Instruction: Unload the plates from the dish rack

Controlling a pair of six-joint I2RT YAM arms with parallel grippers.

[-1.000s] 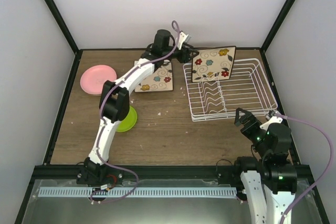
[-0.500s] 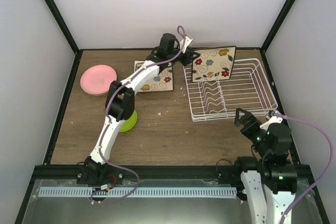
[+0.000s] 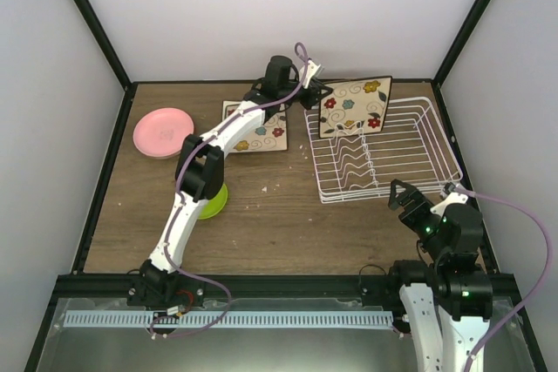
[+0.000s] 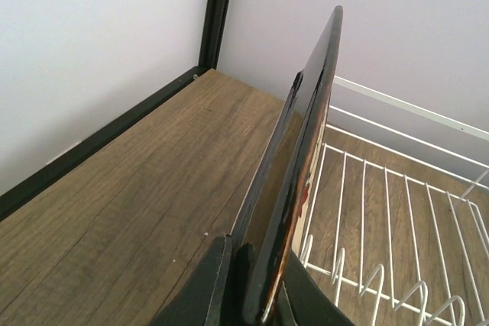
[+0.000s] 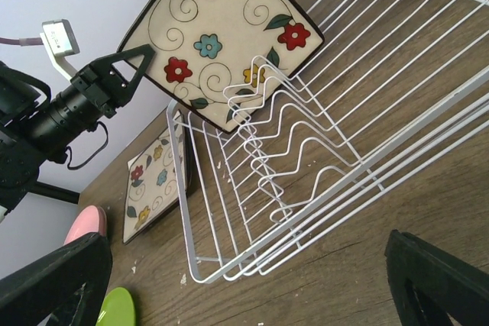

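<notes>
**Left pincer clamped on the last standing plate; right pincer wide open**

At the far left of the wooden surface [image 3: 288, 215] a round pink plate [image 3: 163, 132] lies flat. Nearer the front, a lime-green plate [image 3: 214, 199] also lies flat, partly hidden under the elbow of the left arm [image 3: 174, 224]. Further right and toward the back wall, a square cream flat flowered plate [image 3: 261, 132] rests on the surface just beside the rack's left side, with the forearm crossing above it.

The left pincer [image 3: 316, 98] reaches over that plate to the rack's far left corner. Its jaws are closed onto the left edge of the standing flowered plate [image 3: 353, 106]. In the left wrist view the two dark fingers [image 4: 210, 288] press one on each face of the plate, seen edge-on.

This square plate, cream with red, yellow and blue flowers and dark swirls, stands on edge at the far end of the white wire dish rack [image 3: 384, 150], behind the wavy dividers. It is the only plate in the rack.

At the near right, the right pincer [image 3: 410, 198] hangs just in front of the rack's near edge. Its fingers are spread far apart and hold nothing.
</notes>
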